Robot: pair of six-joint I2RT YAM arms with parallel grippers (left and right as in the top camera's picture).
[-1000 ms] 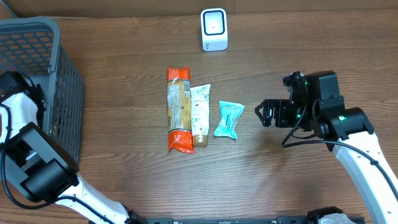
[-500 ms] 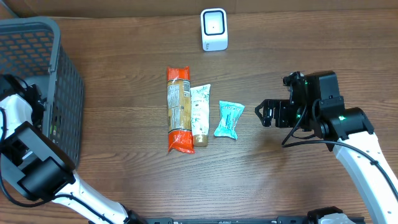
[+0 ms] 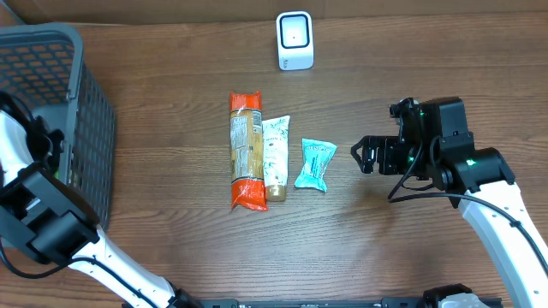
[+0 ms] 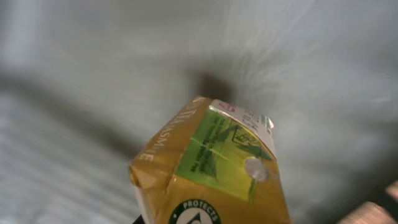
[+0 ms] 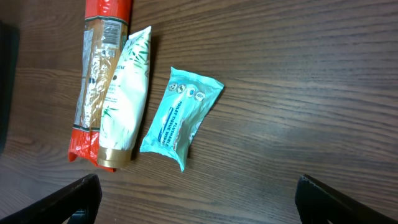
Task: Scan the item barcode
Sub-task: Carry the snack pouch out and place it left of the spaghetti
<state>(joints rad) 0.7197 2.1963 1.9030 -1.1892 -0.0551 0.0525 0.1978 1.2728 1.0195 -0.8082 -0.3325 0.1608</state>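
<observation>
A yellow drink carton (image 4: 211,168) with a green panel and a foil straw hole fills the left wrist view. My left gripper (image 4: 211,219) is shut on its lower end, with the fingers almost wholly hidden under it. Behind the carton is blurred grey. From overhead, my left arm (image 3: 38,214) stands at the basket's near side and its gripper is hidden. The white scanner (image 3: 294,40) stands at the table's far middle. My right gripper (image 3: 364,156) hovers open and empty just right of a teal pouch (image 5: 180,115).
A grey mesh basket (image 3: 86,94) stands at the far left. In a row mid-table lie an orange-ended snack pack (image 3: 246,150), a white tube (image 3: 276,156) and the teal pouch (image 3: 315,162). Bare wood lies round the right arm.
The left arm has shifted a little toward the left edge beside the basket. The right arm and the items on the table have not moved.
</observation>
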